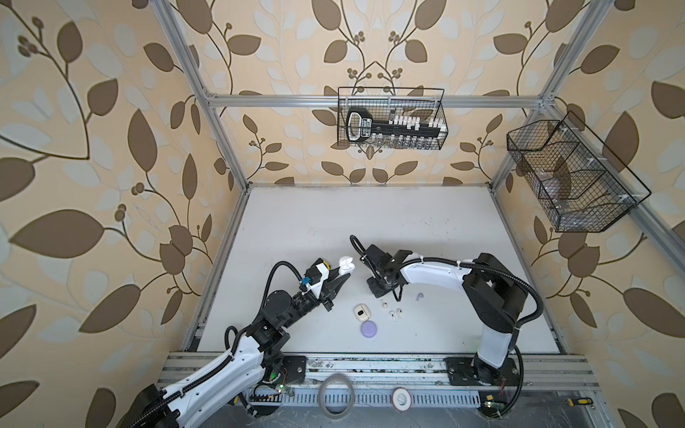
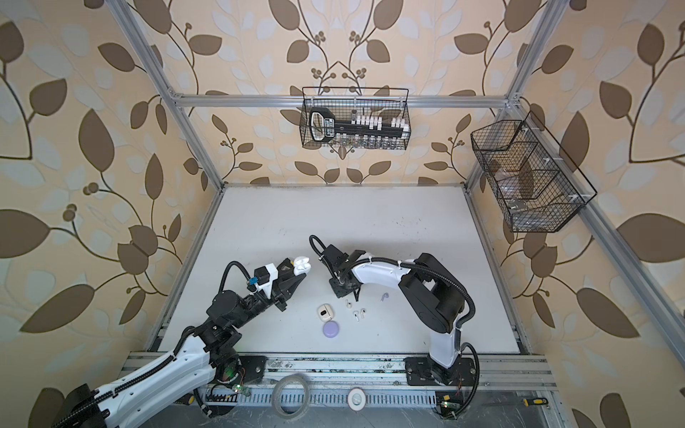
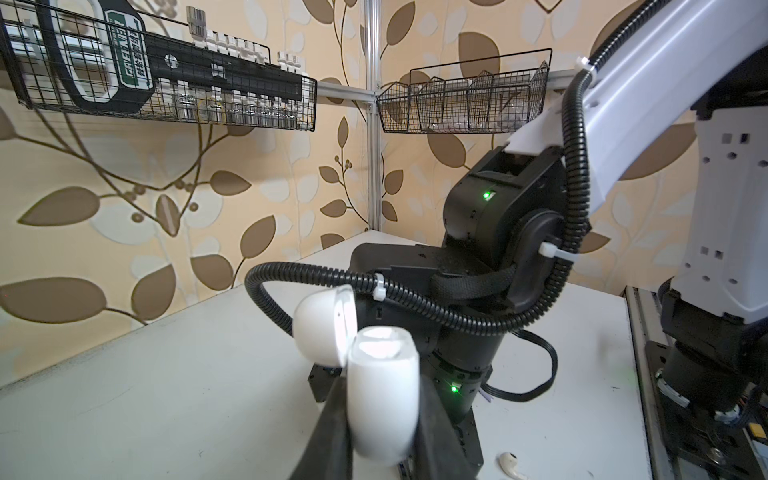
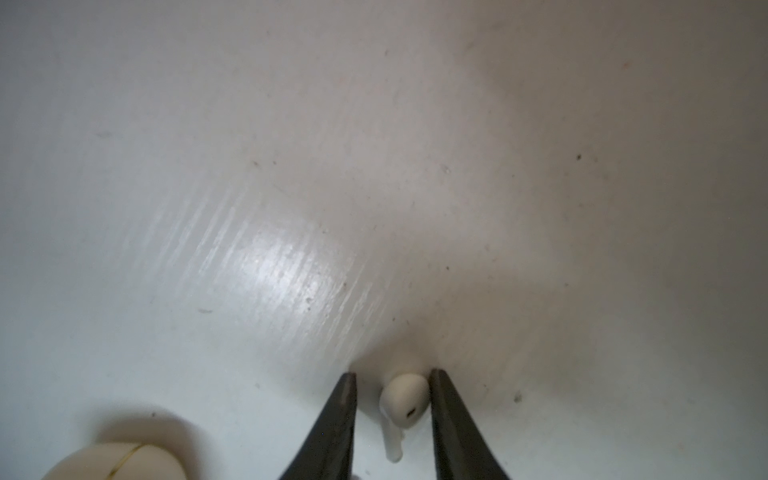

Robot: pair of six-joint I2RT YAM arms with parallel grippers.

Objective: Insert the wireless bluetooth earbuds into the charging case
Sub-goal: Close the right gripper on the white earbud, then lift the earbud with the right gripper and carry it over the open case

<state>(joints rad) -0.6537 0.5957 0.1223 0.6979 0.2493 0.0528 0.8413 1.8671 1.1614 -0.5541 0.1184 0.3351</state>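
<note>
The white worktop [image 1: 296, 229] carried everything, with both arms bent in over its near half. The left arm [image 1: 222, 367] stretched forward and inward from its base. Its left hand [image 1: 340, 278] was raised off the surface and clamped tight on the body of a white charging case [image 1: 346, 266], whose lid stood swung open. The right arm [image 1: 433, 276] folded at the elbow and dropped its wrist steeply, so the right hand [image 4: 392, 376] pointed almost straight down at the worktop. Its fingers [image 4: 343, 415] stood partly apart on either side of a cream earbud [image 4: 405, 399] lying on the surface. One finger touched the bud's head and a narrow gap showed at the other, so nothing was gripped yet.

A shut cream case [image 1: 360, 312] lay near that hand, and a round lavender case [image 1: 369, 328] lay just in front of it. Two white earbuds [image 1: 395, 314] sat side by side to the right of the cream case. A lavender earbud [image 1: 419, 296] lay further right, by the right arm.
</note>
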